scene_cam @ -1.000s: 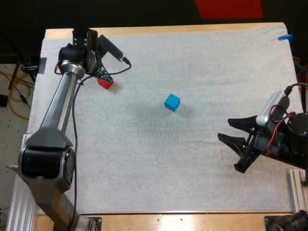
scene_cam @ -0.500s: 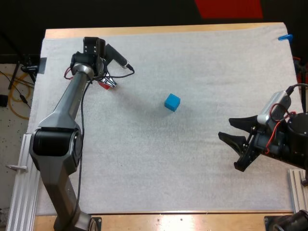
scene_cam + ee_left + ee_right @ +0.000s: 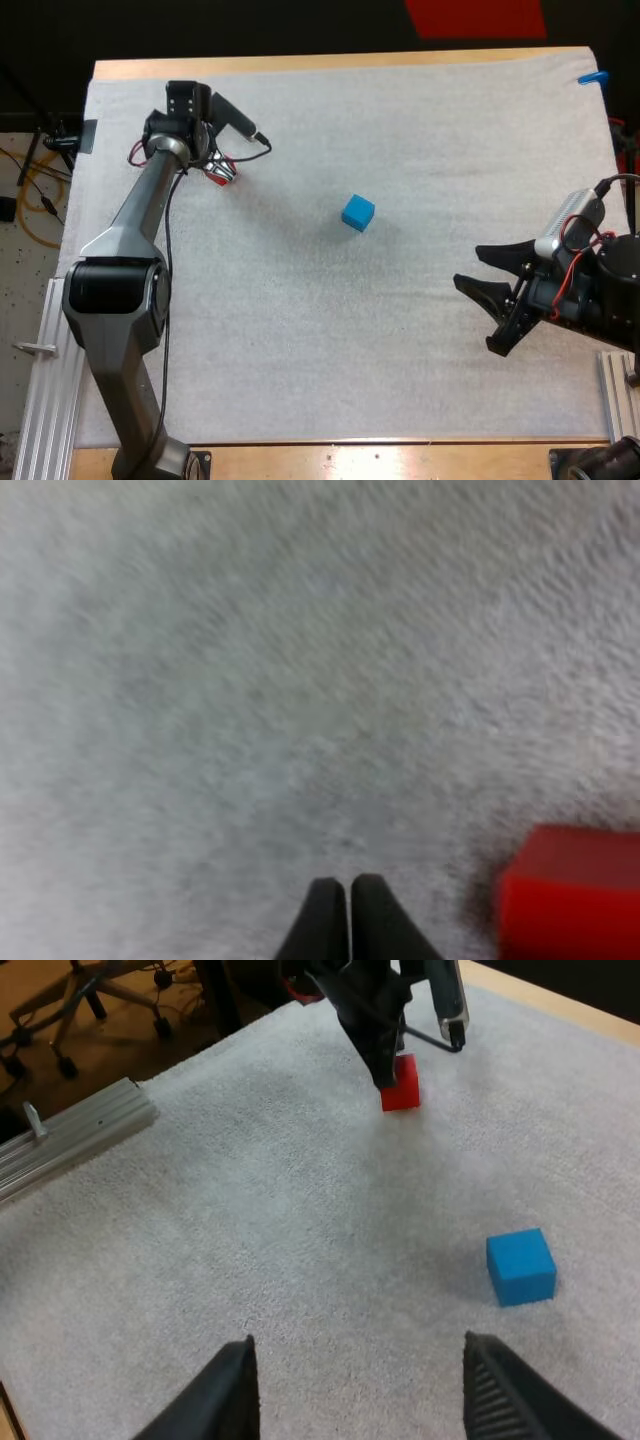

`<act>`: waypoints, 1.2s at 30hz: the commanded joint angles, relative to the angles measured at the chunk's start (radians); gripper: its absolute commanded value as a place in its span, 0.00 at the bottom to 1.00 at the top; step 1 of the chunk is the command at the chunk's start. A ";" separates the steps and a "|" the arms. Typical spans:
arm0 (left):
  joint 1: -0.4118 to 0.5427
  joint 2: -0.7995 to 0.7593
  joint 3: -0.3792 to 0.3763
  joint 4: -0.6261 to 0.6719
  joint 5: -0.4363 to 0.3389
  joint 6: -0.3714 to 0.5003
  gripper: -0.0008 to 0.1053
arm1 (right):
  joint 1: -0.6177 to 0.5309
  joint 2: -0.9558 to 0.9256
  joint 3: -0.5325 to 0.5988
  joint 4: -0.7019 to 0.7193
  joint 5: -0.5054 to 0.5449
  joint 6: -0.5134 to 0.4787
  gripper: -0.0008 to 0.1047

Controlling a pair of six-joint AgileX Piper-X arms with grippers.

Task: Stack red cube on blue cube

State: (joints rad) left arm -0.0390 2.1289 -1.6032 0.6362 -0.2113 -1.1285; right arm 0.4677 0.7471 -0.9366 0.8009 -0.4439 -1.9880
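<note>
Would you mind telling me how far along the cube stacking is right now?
Nothing is done yet: the red cube sits on the mat, apart from the blue cube. In hand: the left gripper is beside the red cube, its fingers shut on nothing. The right gripper stands open. Left: grasp the red cube, carry and stack it.

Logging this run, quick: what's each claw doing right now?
Left claw: closed on nothing, with the red cube just beside it.
Right claw: open, holding nothing.
</note>
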 commanded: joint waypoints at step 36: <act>-0.180 -0.116 -0.012 0.261 0.211 -0.107 0.01 | 0.001 0.000 -0.004 -0.012 0.038 0.003 0.44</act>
State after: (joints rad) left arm -0.2274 2.0558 -1.6110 0.8904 0.0162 -1.2216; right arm 0.4677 0.7471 -0.9366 0.8009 -0.4091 -1.9832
